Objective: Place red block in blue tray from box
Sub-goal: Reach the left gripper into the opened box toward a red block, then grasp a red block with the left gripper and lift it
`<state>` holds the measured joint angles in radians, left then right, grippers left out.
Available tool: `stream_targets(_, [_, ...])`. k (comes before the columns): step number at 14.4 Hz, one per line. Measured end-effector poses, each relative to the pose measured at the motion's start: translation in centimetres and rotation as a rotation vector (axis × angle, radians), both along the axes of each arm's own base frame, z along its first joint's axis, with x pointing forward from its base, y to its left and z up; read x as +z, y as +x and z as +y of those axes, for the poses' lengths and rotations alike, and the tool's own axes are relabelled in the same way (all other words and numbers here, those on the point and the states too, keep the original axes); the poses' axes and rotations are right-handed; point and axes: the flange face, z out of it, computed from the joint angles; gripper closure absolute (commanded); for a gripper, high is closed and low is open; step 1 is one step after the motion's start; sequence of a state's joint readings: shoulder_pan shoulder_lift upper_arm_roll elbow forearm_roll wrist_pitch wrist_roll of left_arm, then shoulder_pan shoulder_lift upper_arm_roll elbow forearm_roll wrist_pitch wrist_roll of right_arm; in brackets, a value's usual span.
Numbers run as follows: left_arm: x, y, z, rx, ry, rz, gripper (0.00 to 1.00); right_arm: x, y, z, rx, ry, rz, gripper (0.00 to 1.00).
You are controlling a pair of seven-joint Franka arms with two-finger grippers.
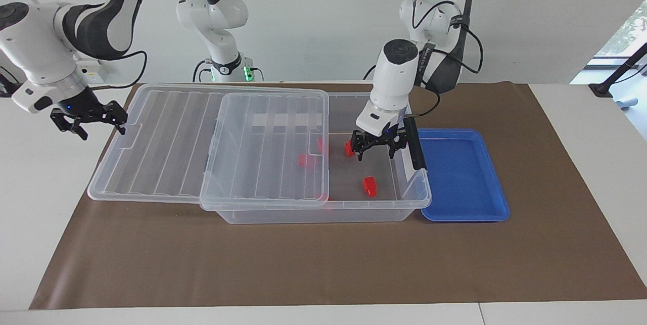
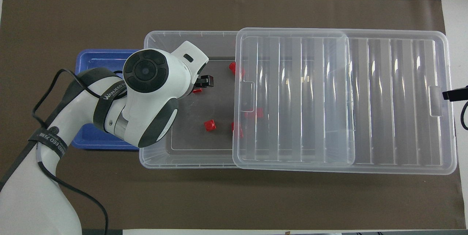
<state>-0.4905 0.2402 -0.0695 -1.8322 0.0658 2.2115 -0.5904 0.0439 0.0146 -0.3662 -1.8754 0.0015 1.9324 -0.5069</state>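
Note:
The clear box (image 1: 313, 211) stands mid-table, its ribbed lid (image 1: 167, 143) slid toward the right arm's end. Its open end lies next to the blue tray (image 1: 465, 178), which holds nothing that shows. My left gripper (image 1: 376, 152) is open and above the box's open end. One red block (image 1: 349, 148) shows right beside its finger. Another red block (image 1: 370, 186) lies farther from the robots. Three more show through the lid. In the overhead view, the left gripper (image 2: 203, 82) hangs over a partly hidden red block (image 2: 197, 90). My right gripper (image 1: 88, 122) moves open, empty, by the lid's end.
A brown mat (image 1: 323, 264) covers the table. The left gripper's dark bar hangs between its fingers and the tray. In the overhead view the left arm covers much of the blue tray (image 2: 95, 59).

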Motion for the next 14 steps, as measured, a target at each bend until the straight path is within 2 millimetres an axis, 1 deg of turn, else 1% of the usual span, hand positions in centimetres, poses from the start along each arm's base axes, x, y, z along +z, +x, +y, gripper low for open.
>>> stream_targets(1, [-1.0,0.3,-0.1,-0.002,0.002,-0.001,0.07,0.9,0.5,1.4,-0.007,0.003,0.007,0.00])
stream_targets(2, [-2.1,0.5,-0.2,-0.010,0.013,-0.002,0.07,1.7,1.0,3.2,-0.018,0.007,0.015,0.00])
stream_targets(3, [-3.4,0.6,-0.4,-0.022,0.027,-0.003,0.06,2.5,1.4,5.3,-0.036,0.011,0.025,0.00])
stream_targets(5, [-6.2,0.7,-1.0,-0.044,0.046,0.001,0.06,4.4,1.8,10.1,-0.089,0.020,0.046,0.00])
stream_targets(7, [-8.8,0.6,-1.3,-0.057,0.046,0.002,0.06,6.3,1.5,15.7,-0.139,0.025,0.052,0.00])
stream_targets(8, [-9.7,0.5,-1.3,-0.059,0.038,-0.006,0.06,7.2,1.1,18.0,-0.160,0.027,0.050,0.00])
stream_targets(9, [-10.2,0.3,-1.1,-0.060,0.031,-0.014,0.06,7.9,0.7,19.7,-0.168,0.028,0.050,0.00])
stream_targets(10, [-10.7,0.2,-0.8,-0.059,0.027,-0.019,0.07,8.3,0.3,20.7,-0.168,0.029,0.051,0.00])
stream_targets(11, [-11.1,0.1,-0.6,-0.058,0.025,-0.021,0.15,8.6,0.0,21.1,-0.167,0.029,0.050,0.00])
stream_targets(12, [-11.2,0.0,-0.6,-0.058,0.024,-0.023,0.60,8.7,-0.1,20.9,-0.170,0.029,0.051,0.00])
stream_targets(13, [-11.2,0.0,-0.6,-0.058,0.023,-0.024,0.98,8.7,0.0,20.5,-0.179,0.029,0.053,0.00])
stream_targets(14, [-11.2,0.0,-0.6,-0.057,0.022,-0.025,1.00,8.6,-0.1,19.8,-0.192,0.029,0.059,0.00])
